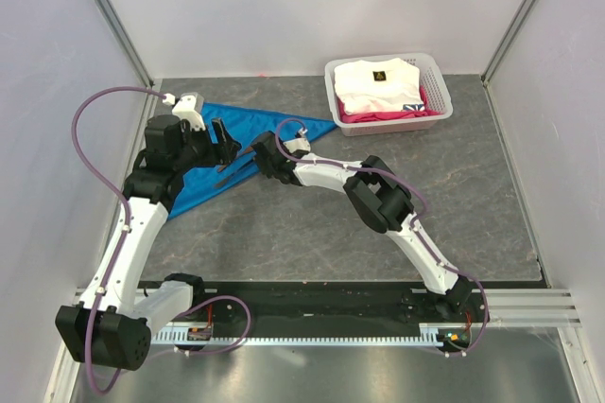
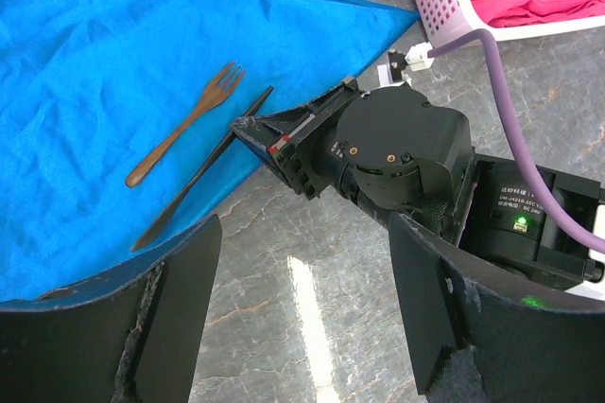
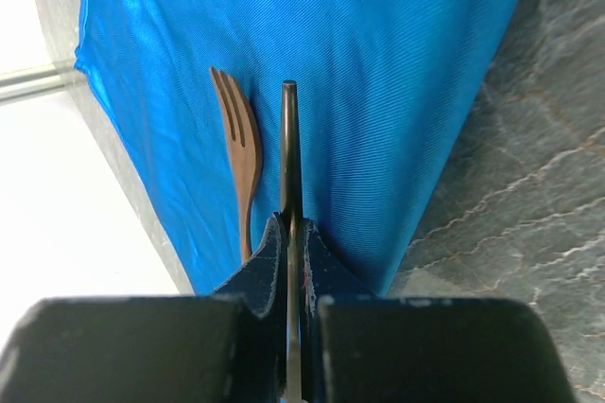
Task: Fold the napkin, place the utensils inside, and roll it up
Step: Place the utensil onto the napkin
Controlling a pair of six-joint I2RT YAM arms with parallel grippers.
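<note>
The bright blue napkin [image 1: 274, 125] lies folded into a triangle at the back left of the table; it also shows in the left wrist view [image 2: 113, 53] and the right wrist view [image 3: 378, 91]. A brown wooden fork [image 2: 184, 127] lies on it, also visible in the right wrist view [image 3: 242, 152]. My right gripper [image 3: 293, 252] is shut on the slim dark pointed utensil [image 3: 289, 157], holding it low over the napkin, parallel to the fork [image 2: 203, 171]. My left gripper [image 2: 304, 233] is open and empty above the napkin.
A white slatted basket [image 1: 437, 105] with white and pink folded clothes stands at the back right. Pale walls enclose the table on three sides. The two grippers [image 1: 236, 148] are close together over the napkin's near edge.
</note>
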